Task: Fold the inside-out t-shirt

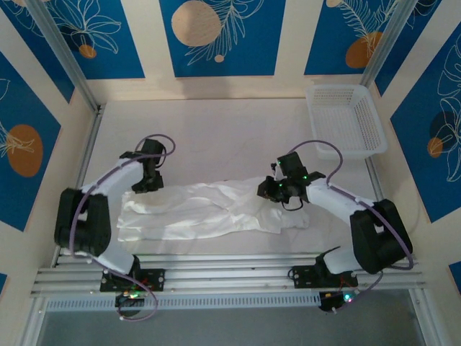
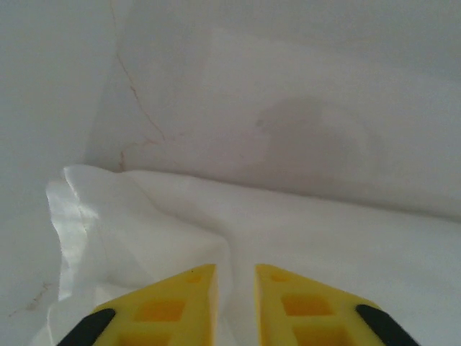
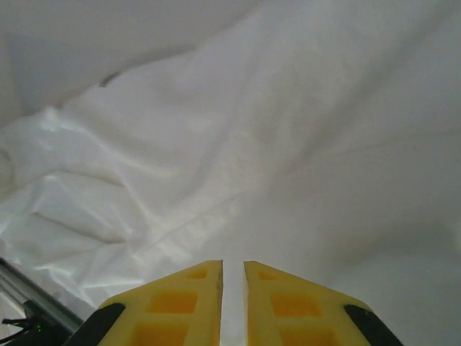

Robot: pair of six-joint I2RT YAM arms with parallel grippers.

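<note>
T-shirt [image 1: 216, 209] is lying lengthwise on the counter [image 1: 216, 130] between my arms; there's cloth directly under the left gripper [image 2: 235, 268] and right gripper [image 3: 233, 263], both nearly closed at opposite ends.

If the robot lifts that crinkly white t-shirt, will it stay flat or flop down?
Probably flop: the wrinkly white cotton t-shirt lies in soft folds on the pale table, so it would likely droop from wherever it's pinched. It looks thin, so probably light. Pushed, it would likely bunch up rather than slide whole.
</note>
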